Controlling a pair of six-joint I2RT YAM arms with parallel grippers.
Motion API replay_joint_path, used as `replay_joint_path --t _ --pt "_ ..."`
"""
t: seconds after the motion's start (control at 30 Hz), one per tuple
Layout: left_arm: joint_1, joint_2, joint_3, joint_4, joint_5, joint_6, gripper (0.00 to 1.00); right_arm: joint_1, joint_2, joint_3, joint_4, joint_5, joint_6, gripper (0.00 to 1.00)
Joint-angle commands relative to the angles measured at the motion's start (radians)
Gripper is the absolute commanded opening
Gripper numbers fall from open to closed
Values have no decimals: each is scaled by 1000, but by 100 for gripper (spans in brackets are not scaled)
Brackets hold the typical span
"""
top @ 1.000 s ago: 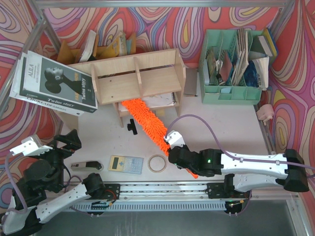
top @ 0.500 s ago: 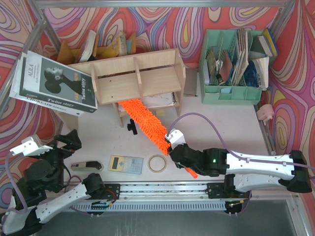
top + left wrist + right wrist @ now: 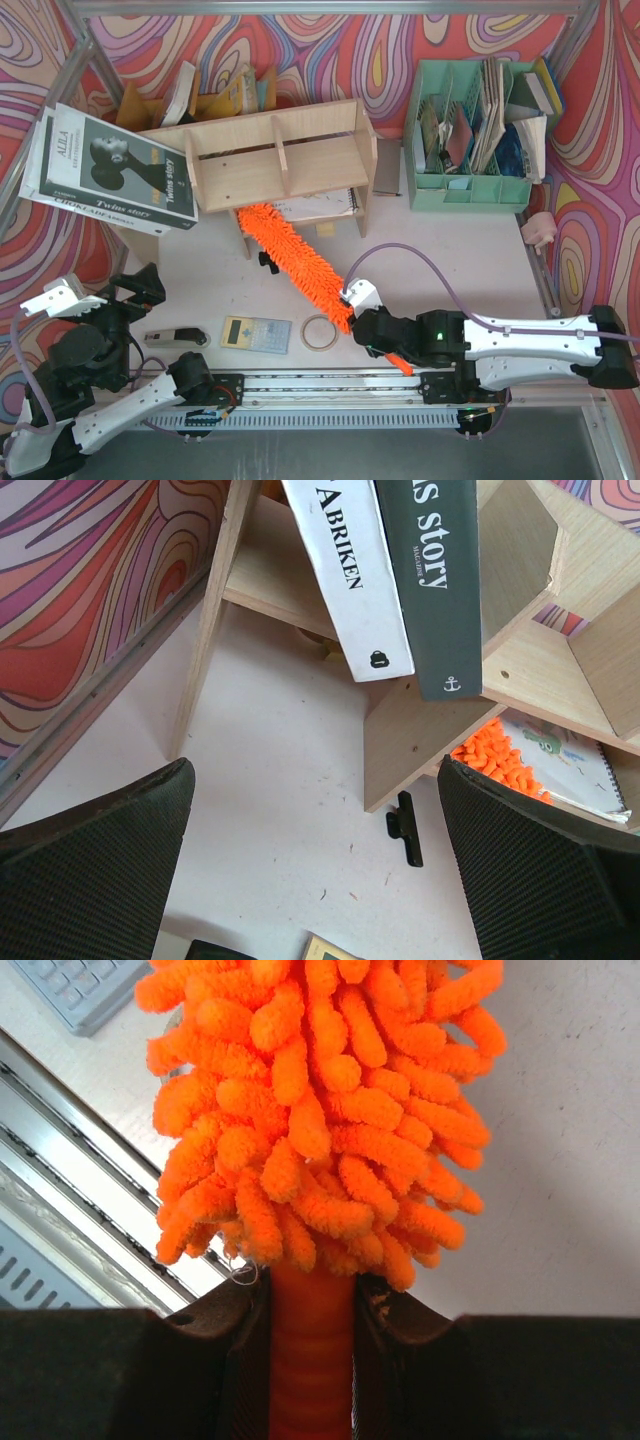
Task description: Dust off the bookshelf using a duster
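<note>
While the left pincer [image 3: 100, 292] stands wide open and empty at the lower left of the frame, the right pincer [image 3: 352, 303], at lower centre, is clamped tight on the duster [image 3: 297, 252] by its slim handle, just below the fluffy orange head. A calculator [image 3: 255, 333] and a tape ring [image 3: 320, 332] lie on the counter [image 3: 450, 250] just left of that grip. The head slants up and left, with its tip hidden beneath the boards of the bookshelf [image 3: 280, 160] at upper centre, beside a spiral notebook [image 3: 325, 205].
</note>
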Motion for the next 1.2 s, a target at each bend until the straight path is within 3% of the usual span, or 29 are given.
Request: replay_joint_path --t 0.0,0.2,0.67,1.0,1.17 --pt "-3 -1 -10 11 -3 12 99 26 -21 98 -24 48 -28 0" --pt "-3 -2 -9 9 -5 10 99 43 -54 169 -58 88 -43 0" --pt "-3 1 -11 11 -1 10 99 45 -16 56 -42 129 69 0" --pt "-3 -1 -11 10 3 7 99 45 -106 183 -140 300 74 0" --pt "-3 -3 -11 10 3 5 99 44 -106 196 -240 387 185 0"
